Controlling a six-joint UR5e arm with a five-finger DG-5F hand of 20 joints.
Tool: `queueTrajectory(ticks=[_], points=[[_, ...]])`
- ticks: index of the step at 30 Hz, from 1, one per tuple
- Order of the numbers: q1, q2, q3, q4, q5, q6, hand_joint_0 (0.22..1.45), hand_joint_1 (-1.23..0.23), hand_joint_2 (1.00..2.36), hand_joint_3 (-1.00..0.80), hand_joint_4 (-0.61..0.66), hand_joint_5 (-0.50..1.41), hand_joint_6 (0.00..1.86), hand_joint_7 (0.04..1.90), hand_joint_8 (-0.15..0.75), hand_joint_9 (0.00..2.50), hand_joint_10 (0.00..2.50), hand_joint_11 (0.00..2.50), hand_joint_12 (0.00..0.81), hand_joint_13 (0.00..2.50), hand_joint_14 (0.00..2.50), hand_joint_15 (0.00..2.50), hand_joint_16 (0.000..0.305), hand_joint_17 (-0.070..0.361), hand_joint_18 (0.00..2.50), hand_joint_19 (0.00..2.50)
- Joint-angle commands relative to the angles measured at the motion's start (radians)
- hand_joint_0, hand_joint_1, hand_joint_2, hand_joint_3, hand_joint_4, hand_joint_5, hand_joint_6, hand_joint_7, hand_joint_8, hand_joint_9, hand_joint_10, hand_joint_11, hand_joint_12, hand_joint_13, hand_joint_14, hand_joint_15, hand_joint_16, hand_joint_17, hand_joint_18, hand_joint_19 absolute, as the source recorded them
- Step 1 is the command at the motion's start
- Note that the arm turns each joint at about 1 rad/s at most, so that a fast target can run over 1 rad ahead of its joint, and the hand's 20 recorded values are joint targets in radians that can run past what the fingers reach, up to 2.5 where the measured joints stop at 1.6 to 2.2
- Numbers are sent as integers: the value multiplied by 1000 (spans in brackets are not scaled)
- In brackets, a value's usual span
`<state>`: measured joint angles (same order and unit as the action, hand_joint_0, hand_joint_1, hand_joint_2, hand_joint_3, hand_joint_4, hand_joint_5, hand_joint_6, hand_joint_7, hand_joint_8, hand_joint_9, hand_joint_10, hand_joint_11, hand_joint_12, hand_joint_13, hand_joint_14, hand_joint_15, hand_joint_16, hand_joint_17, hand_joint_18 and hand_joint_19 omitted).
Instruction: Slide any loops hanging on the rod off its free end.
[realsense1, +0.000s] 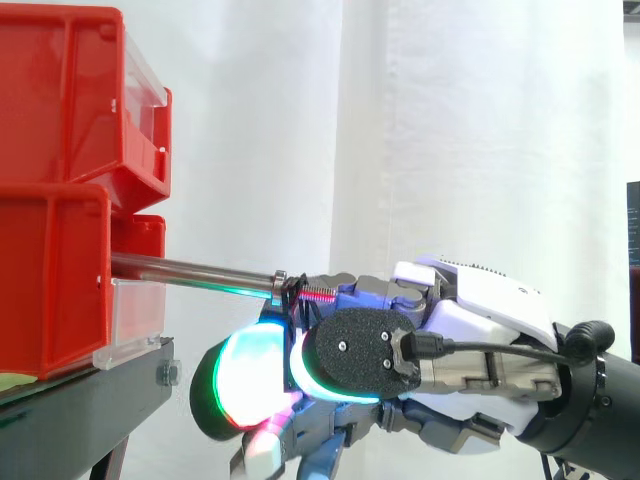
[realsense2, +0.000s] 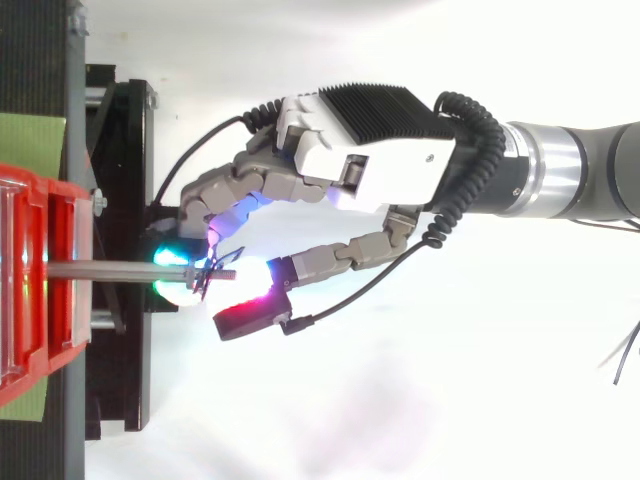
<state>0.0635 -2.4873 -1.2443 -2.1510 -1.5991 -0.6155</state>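
A steel rod (realsense1: 190, 270) sticks out level from the red bins (realsense1: 55, 280), with its threaded free end pointing right. A thin dark loop (realsense1: 284, 293) hangs on the rod at that end, also seen from above as a loop (realsense2: 207, 281) near the tip. My hand (realsense1: 470, 320) comes in from the right, and its glowing fingers curl in around the rod's tip. In the top view the hand (realsense2: 380, 160) has fingertips (realsense2: 172, 272) above the rod and the thumb below it, pinching at the loop.
The stacked red bins stand on a black stand (realsense1: 90, 400) at the left. A green mat (realsense2: 30, 140) lies under the bins. Behind everything hangs a white curtain. There is free room to the right of the rod's end, apart from my own arm.
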Motion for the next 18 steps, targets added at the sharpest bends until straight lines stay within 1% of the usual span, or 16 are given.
queueTrajectory(ticks=[1, 4, 5, 7, 9, 10, 11, 13, 14, 15, 16, 18], points=[[1, 2, 0, -67, 5, 8, 628, -714, 1007, 42, 40, -135, 936, 1031, 414, 915, 6, 331, 426, 926, 7, 239, 66, 149, 1076, 463], [1, 11, 0, -122, 7, 17, 627, -714, 1007, 44, 36, -133, 935, 1040, 416, 918, 6, 327, 434, 924, 7, 231, 66, 149, 1077, 462], [1, 30, -7, -161, 11, 14, 628, -714, 1006, 42, 41, -133, 934, 1041, 416, 919, 6, 327, 433, 924, 7, 237, 66, 150, 1077, 460], [1, 44, -23, -179, 14, 13, 628, -715, 1005, 42, 37, -133, 935, 1038, 416, 919, 7, 323, 434, 926, 7, 236, 67, 150, 1079, 458], [1, 74, -64, -190, 22, 10, 628, -714, 1005, 40, 42, -132, 935, 1036, 416, 919, 6, 327, 438, 925, 7, 233, 67, 151, 1081, 459], [3, 99, -103, -187, 37, 5, 628, -714, 1005, 39, 44, -133, 935, 1035, 417, 919, 9, 326, 437, 926, 7, 239, 67, 151, 1080, 459], [3, 99, -103, -187, 37, 5, 628, -713, 1005, 39, 44, -132, 935, 1035, 417, 920, 6, 327, 435, 925, 7, 233, 67, 151, 1080, 459], [7, 130, -150, -182, 68, -3, 627, -713, 1004, 40, 42, -132, 935, 1034, 417, 920, 7, 320, 435, 925, 7, 232, 67, 151, 1080, 466], [12, 153, -179, -176, 99, -6, 627, -712, 1004, 39, 44, -132, 935, 1034, 418, 919, 6, 326, 437, 925, 7, 232, 67, 151, 1080, 464], [13, 169, -199, -173, 114, -6, 627, -711, 1004, 39, 43, -132, 935, 1034, 420, 918, 6, 325, 437, 925, 7, 235, 67, 152, 1080, 459], [15, 179, -205, -174, 122, -3, 626, -711, 1004, 41, 44, -132, 934, 1034, 421, 918, 6, 325, 438, 925, 8, 231, 67, 152, 1081, 458], [18, 193, -208, -176, 126, -1, 626, -711, 1004, 41, 43, -132, 934, 1036, 421, 918, 7, 325, 436, 925, 7, 238, 67, 152, 1080, 458]])
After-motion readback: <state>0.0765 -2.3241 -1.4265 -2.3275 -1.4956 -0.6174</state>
